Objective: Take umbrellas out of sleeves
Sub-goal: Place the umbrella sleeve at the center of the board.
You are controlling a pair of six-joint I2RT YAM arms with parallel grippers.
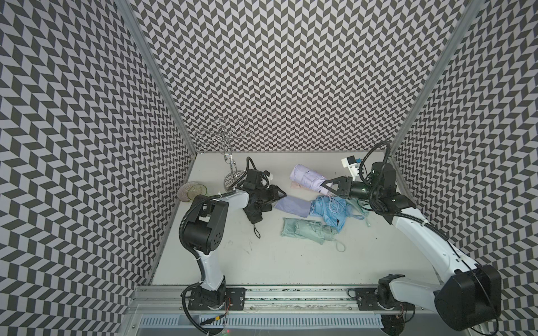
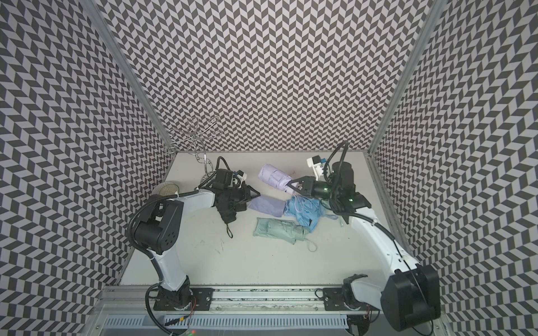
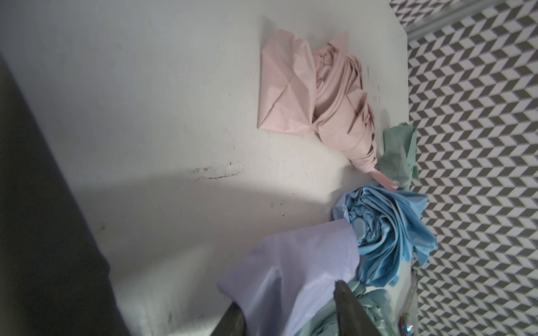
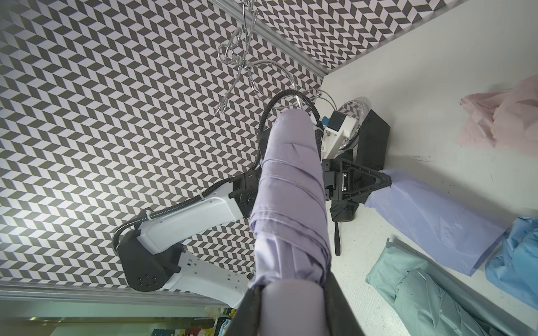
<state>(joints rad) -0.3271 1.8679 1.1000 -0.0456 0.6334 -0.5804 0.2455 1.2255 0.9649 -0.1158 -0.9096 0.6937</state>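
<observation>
Recorder: Progress on the lilac pair is requested.

Checker: Lilac umbrella (image 1: 308, 181) is noted clear of its cover, right of centre in both top views. Its handle is clamped between the closed jaws of the right end effector (image 1: 328, 188), as confirmed in the right wrist view. Lilac sleeve (image 1: 292, 206) is logged empty and flat on the counter (image 1: 262, 261), just below that umbrella in the frame.

Recorder: Left end effector?

Checker: Left end effector (image 1: 281, 194) is placed at the sleeve's left end. In the left wrist view its jaws are parted, with thin fabric lying between them; no firm pinch is indicated.

Recorder: Remaining items?

Checker: Light blue umbrella (image 1: 329, 211) is recorded bare and loosely rumpled, touching the sleeve's right end. Pink umbrella (image 3: 340, 110) lies against the pink sleeve (image 3: 282, 87); whether any part is inside cannot be told. Mint green umbrella (image 1: 308, 231), lower centre, appears on or partly in a matching cover; undetermined. Black umbrella (image 1: 253, 215) is mostly hidden under the left arm. Judgement: two extractions are counted as done, the rest unverified, and the task is held unfinished.
</observation>
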